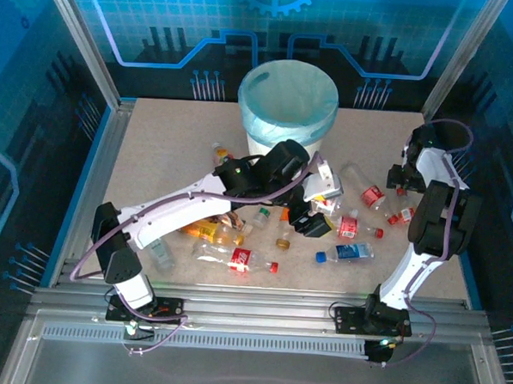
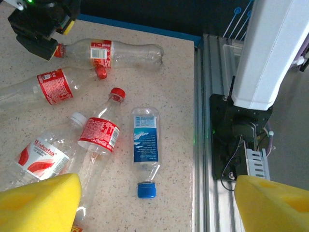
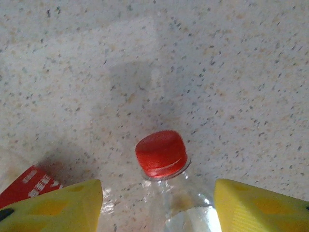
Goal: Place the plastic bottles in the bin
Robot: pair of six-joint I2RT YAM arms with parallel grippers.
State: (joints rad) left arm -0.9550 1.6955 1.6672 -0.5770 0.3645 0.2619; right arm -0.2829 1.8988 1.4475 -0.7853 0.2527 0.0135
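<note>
Words on the bottle labels, from the left wrist camera.
The clear bottle with the white and red label (image 2: 41,157) says "Wahaha" in red letters. Beside it, the red-cap bottle (image 2: 99,133) has white curly writing on its red label that looks like the Coca-Cola name. The blue-cap bottle (image 2: 145,145) has print too small to read. The long bottle at the back (image 2: 104,50) has tiny white print, also too small.

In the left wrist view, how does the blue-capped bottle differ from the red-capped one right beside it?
The blue-capped bottle has a blue-and-white label; the red-capped bottle has a red one. The first's cap points down the picture, the second's up. Both are clear and lie on the table.
</note>
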